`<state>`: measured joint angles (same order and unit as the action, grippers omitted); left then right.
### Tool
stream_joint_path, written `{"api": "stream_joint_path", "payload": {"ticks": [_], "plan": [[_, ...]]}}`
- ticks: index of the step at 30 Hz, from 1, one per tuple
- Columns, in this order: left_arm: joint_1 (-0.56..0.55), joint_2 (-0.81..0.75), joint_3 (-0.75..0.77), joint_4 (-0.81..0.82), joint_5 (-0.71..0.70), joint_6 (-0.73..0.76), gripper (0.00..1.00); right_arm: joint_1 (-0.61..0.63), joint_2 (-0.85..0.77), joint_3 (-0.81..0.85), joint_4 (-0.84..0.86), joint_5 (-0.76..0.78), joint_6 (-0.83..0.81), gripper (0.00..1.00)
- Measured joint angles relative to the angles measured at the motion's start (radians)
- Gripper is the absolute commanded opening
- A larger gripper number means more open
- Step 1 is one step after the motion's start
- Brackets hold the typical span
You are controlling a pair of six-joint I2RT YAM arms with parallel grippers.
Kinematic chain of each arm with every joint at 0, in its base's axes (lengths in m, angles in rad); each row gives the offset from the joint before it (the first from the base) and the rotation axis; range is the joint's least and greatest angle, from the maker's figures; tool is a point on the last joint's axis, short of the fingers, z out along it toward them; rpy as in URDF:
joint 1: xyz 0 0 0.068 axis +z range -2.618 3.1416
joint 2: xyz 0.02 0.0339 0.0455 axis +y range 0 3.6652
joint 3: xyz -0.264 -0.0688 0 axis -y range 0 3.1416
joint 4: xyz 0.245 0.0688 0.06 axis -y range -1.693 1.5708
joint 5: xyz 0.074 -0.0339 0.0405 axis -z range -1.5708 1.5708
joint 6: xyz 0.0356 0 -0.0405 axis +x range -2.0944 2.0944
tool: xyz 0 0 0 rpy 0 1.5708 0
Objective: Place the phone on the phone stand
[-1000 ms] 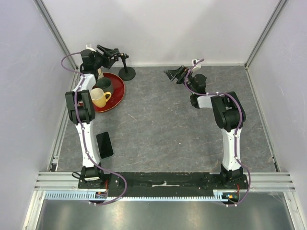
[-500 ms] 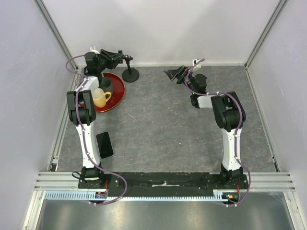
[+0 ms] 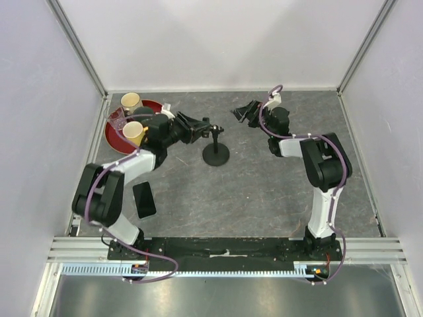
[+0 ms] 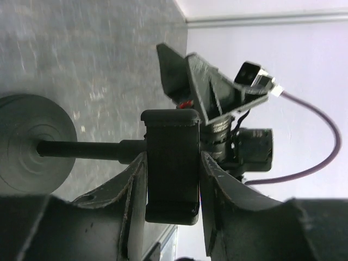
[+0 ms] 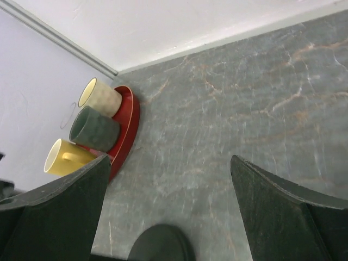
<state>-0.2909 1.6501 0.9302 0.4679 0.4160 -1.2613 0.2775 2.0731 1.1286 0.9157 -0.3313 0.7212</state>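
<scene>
The phone stand (image 3: 215, 153) stands on its round black disc base near the table's middle. My left gripper (image 3: 206, 126) is shut on its clamp bracket; in the left wrist view the bracket (image 4: 171, 163) sits between both fingers, with the stem and disc base (image 4: 30, 144) off to the left. The phone (image 3: 144, 199) lies flat on the table at the near left, beside the left arm. My right gripper (image 3: 242, 112) is open and empty, held above the table at the back, right of the stand. The stand's base shows in the right wrist view (image 5: 160, 244).
A red tray (image 3: 114, 131) at the back left holds several mugs: a cream one (image 3: 130, 102), a dark one and a yellow one (image 3: 134, 131). White walls close off the back and both sides.
My left gripper has carried the phone stand from the back left corner, by the tray, forward and right to the table's middle. The right gripper has shifted slightly. The phone has not moved.
</scene>
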Motion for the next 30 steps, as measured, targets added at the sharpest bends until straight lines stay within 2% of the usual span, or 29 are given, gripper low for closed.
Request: {"api": "stream_joint_path", "payload": {"ticks": [6, 11, 13, 14, 15, 16, 17, 19, 24, 30], "plan": [[-0.187, -0.234, -0.269, 0.075, -0.216, -0.035, 0.02, 0.0, -0.243, -0.206, -0.089, 0.019, -0.025, 0.98], [-0.296, -0.29, -0.351, 0.139, -0.368, -0.063, 0.05, 0.006, -0.445, -0.369, -0.216, 0.056, -0.066, 0.98], [-0.32, -0.296, -0.366, 0.155, -0.409, -0.073, 0.22, 0.013, -0.5, -0.391, -0.288, 0.077, -0.079, 0.98], [-0.328, -0.296, -0.373, 0.166, -0.423, -0.078, 0.49, 0.016, -0.526, -0.393, -0.334, 0.092, -0.083, 0.98], [-0.333, -0.296, -0.378, 0.175, -0.432, -0.082, 0.59, 0.02, -0.55, -0.393, -0.378, 0.107, -0.085, 0.98], [-0.338, -0.296, -0.391, 0.195, -0.444, -0.087, 0.77, 0.023, -0.574, -0.392, -0.423, 0.127, -0.087, 0.98], [-0.342, -0.297, -0.406, 0.216, -0.448, -0.097, 0.83, 0.026, -0.599, -0.392, -0.472, 0.139, -0.087, 0.98], [-0.351, -0.306, -0.433, 0.233, -0.449, -0.11, 0.92, 0.028, -0.635, -0.389, -0.55, 0.16, -0.081, 0.98], [-0.361, -0.396, -0.507, 0.232, -0.45, -0.113, 0.95, 0.027, -0.696, -0.389, -0.711, 0.169, -0.047, 0.98], [-0.361, -0.696, -0.533, 0.047, -0.441, -0.027, 0.96, 0.027, -0.801, -0.444, -0.812, 0.15, -0.081, 0.98]]}}
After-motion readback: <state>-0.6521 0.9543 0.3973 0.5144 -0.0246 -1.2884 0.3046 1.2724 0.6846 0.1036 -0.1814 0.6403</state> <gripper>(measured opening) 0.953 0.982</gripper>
